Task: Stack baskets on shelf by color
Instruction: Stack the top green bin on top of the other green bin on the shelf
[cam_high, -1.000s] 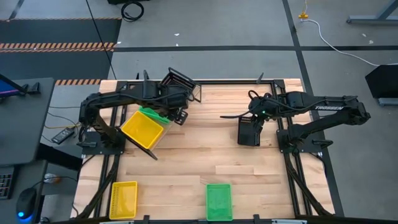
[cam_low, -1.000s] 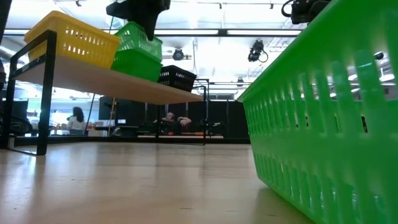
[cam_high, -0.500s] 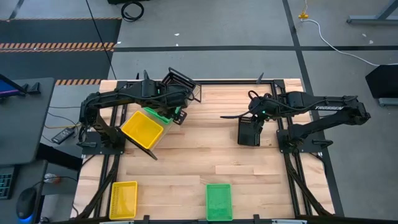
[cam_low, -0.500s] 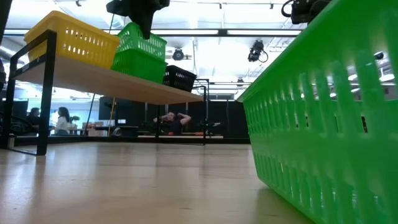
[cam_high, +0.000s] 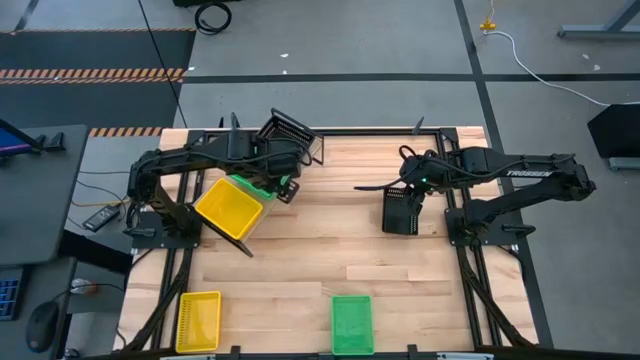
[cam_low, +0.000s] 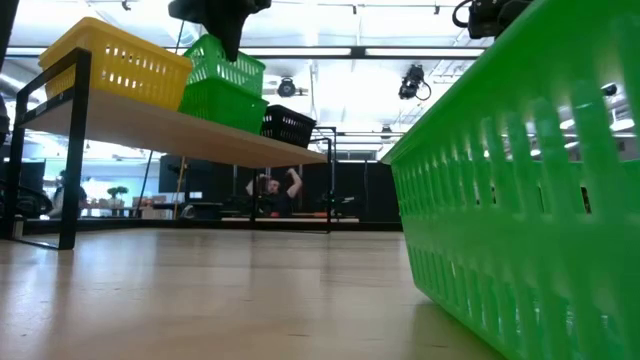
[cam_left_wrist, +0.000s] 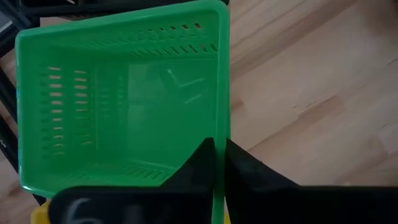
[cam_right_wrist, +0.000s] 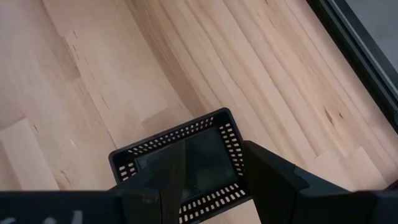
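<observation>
The table (cam_high: 300, 260) carries the shelf (cam_low: 190, 132), which runs slantwise at the left arm's side, and nothing on the tabletop has shifted over the last second. On the shelf, as the low view shows, sit a yellow stack (cam_low: 115, 60), a green stack (cam_low: 225, 85) beside it and a black basket (cam_low: 290, 125) at the far end. The change is in the green stack: its top basket (cam_left_wrist: 121, 99), level a second ago, now sits tilted, one end raised above the basket under it.

The left gripper (cam_left_wrist: 219, 155) has moved a little and has clenched: its fingers, apart a second ago, now pinch the rim of that top green basket, one finger inside the wall and one outside.

The right gripper (cam_right_wrist: 208, 165) has not moved. It hangs over the table's right half, jaws part open above a black basket (cam_high: 400, 212) as before.

A loose yellow basket (cam_high: 198, 322) and a green basket (cam_high: 351, 324) lie unchanged near the table's front edge, well apart.

Beyond the table a person (cam_low: 270, 192) has raised an arm.
</observation>
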